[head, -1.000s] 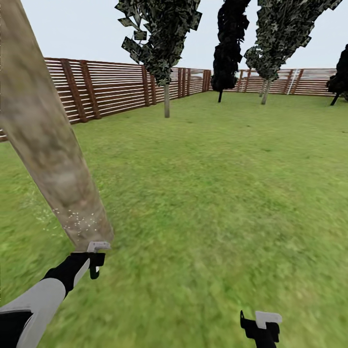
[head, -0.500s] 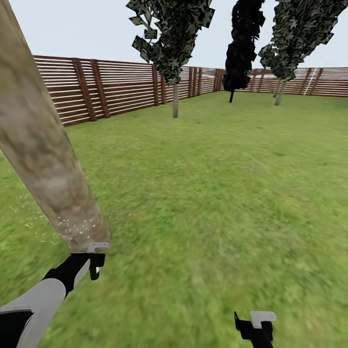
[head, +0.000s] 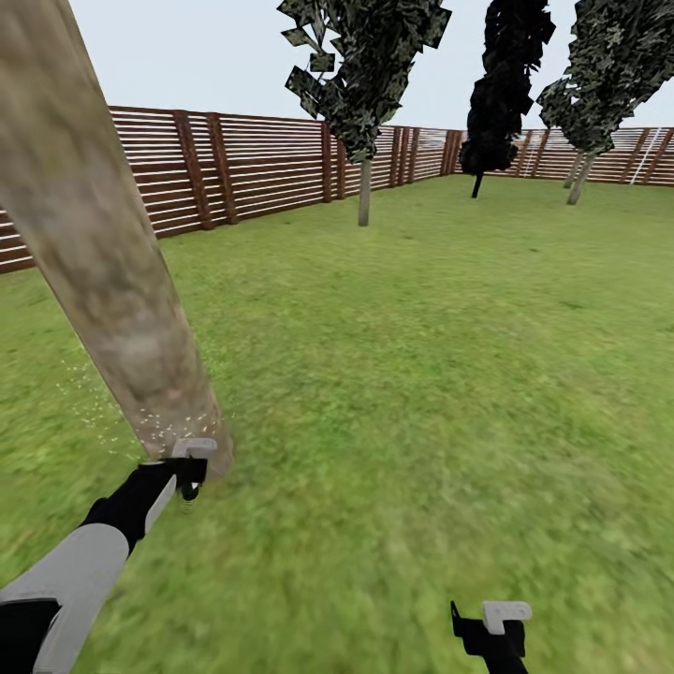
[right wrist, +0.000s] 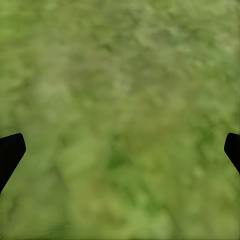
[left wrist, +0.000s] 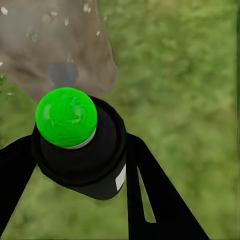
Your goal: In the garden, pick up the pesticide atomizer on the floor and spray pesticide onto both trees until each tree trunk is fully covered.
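Gripping the pesticide atomizer (left wrist: 80, 145), the left gripper (head: 187, 468) sits against the base of the near-left tree trunk (head: 103, 253), whose foot carries pale spray specks. The bottle's top reads bright green; a small white label patch is illegible. The trunk's crown is cut off above. The right gripper (head: 496, 629) hangs spread wide and empty over the lawn (head: 421, 374), partly cropped.
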Available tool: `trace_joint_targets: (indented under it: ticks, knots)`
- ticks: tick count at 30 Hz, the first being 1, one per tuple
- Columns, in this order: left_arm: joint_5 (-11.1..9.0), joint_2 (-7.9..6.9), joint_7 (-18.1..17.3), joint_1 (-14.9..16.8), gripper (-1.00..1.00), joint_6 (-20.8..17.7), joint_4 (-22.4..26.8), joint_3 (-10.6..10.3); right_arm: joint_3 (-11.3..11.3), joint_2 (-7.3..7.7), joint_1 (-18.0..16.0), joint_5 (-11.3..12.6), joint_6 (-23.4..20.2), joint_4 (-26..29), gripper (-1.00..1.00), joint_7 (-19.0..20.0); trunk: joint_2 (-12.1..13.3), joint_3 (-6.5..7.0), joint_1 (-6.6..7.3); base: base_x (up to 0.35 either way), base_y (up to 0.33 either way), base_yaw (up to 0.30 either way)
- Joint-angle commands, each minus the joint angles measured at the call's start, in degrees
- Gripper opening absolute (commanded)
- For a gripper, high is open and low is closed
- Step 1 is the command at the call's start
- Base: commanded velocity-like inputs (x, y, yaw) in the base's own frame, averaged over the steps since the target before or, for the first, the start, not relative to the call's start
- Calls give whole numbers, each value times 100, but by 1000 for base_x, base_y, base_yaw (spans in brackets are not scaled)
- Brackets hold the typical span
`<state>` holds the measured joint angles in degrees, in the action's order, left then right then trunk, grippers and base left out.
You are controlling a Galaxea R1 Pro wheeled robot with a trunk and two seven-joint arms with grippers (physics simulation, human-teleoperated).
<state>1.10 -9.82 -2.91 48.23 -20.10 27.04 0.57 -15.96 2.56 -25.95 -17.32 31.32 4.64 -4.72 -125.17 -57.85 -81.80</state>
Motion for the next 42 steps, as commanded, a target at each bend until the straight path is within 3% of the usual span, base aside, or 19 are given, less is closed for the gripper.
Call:
trace_joint_targets:
  ticks: [1, 6, 8, 20, 32, 38, 42]
  knots:
    - [19, 4, -25, 21, -100, -133, 34, 0, -21, 4, -6, -61, 16, -7, 100, -38, -2, -5, 1, 0, 0, 0]
    - [50, -2, -36, 10, -100, -855, 859, -16, -23, 16, 2, -54, 15, -7, 100, -44, -2, -5, 1, 0, 0, 0]
    - [55, -2, -38, 20, -100, -945, 1000, -20, -22, 16, 2, -53, 14, -10, 100, -46, -2, -5, 1, 0, 0, 0]
    - [83, -14, -17, -58, -100, -970, 1110, -33, -21, 16, 2, -52, 14, -16, 100, -46, -2, -5, 1, 43, -32, 188]
    - [75, 9, 8, 35, -100, -951, 1128, -13, -13, 16, -1, -53, 14, -25, 100, -46, -2, -5, 1, 87, -243, 16]
    - [82, 7, 10, 38, -100, -952, 1128, -13, -12, 16, -2, -53, 14, -25, 100, -46, -2, -5, 1, 1, -273, 237]
    - [85, 27, 10, 38, -100, -960, 1378, -13, -12, 16, -1, -55, 14, -25, 100, -46, -2, -5, 1, 96, -271, 249]
